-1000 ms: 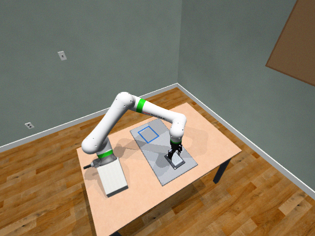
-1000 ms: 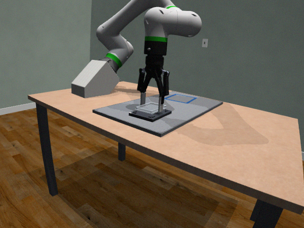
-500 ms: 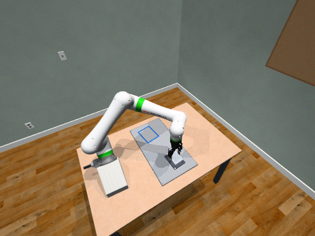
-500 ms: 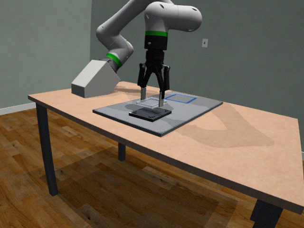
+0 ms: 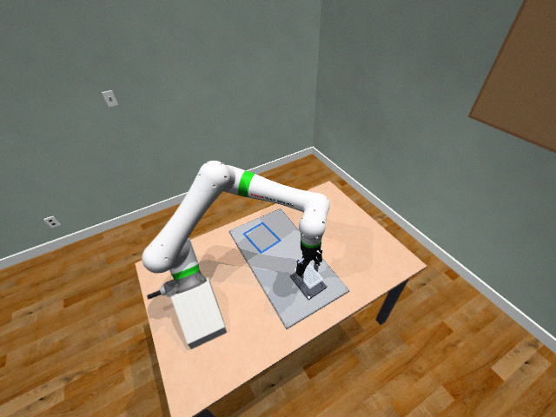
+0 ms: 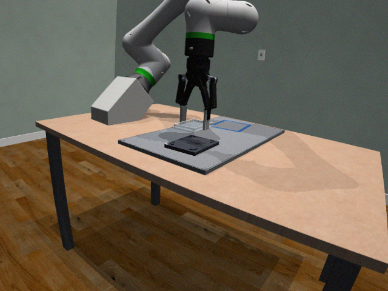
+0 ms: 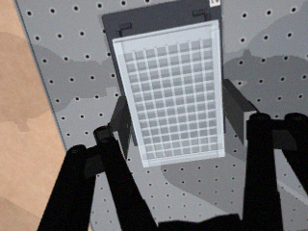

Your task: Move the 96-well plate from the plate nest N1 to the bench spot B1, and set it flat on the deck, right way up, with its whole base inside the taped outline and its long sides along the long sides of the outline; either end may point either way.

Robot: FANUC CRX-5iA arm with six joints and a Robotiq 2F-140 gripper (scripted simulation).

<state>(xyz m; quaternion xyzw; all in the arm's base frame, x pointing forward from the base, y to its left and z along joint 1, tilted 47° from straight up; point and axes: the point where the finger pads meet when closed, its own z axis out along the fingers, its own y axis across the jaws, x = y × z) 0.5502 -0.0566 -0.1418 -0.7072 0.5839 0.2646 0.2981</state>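
Note:
The clear 96-well plate [image 6: 190, 125] hangs level between my fingers, a little above the black plate nest N1 [image 6: 191, 144]. My gripper [image 6: 193, 120] is shut on the plate's long sides. In the wrist view the plate [image 7: 170, 93] fills the middle, the finger pads of my gripper [image 7: 174, 101] press on both its long sides, and the nest [image 7: 164, 19] shows beyond its far end. From the top view the plate [image 5: 312, 280] sits over the nest [image 5: 308, 289]. The blue taped outline B1 [image 5: 261, 237] lies at the deck's far end, also in the exterior view [image 6: 231, 125].
The grey pegboard deck [image 5: 287, 264] lies on a tan table. The arm's base with a grey box [image 5: 200, 314] stands to the left of the deck. The table edge runs close to the deck's near end.

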